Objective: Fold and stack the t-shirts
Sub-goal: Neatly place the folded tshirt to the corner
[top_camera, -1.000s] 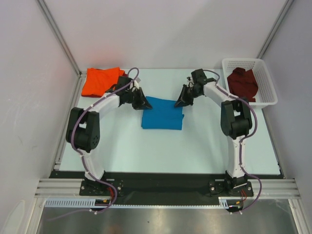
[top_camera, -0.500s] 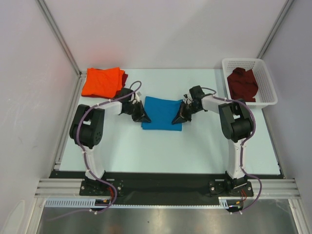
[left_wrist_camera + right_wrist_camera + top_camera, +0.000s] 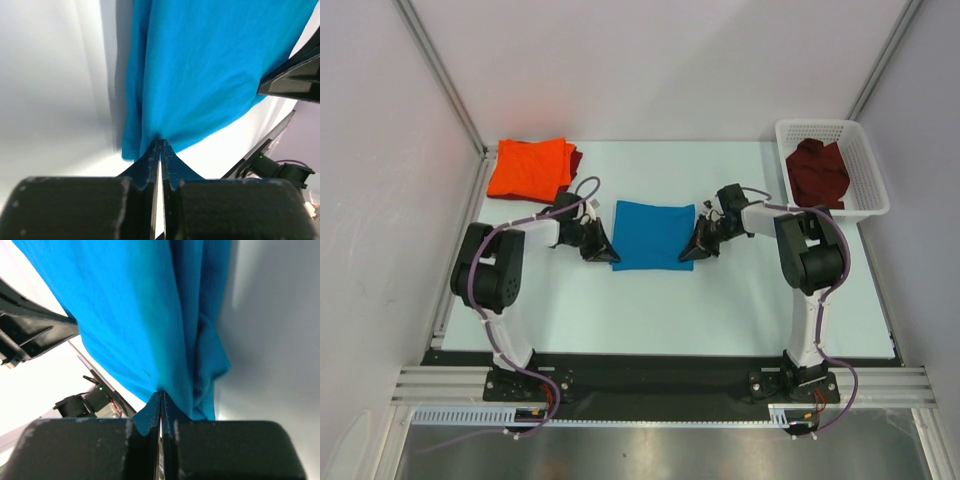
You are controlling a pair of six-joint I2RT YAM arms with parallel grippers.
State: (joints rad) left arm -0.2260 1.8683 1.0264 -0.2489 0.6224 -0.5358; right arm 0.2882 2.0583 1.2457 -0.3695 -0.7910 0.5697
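At table (image 3: 720,310) centre, we see blue t-shirt (image 3: 653,234) between left gripper (image 3: 609,258) and right gripper (image 3: 688,254), both clamped on its near corners.

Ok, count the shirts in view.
4: orange shirt at far left; maroon shirt peeking out beneath it; blue shirt mid-table; maroon heap in the basket, which may hide more.
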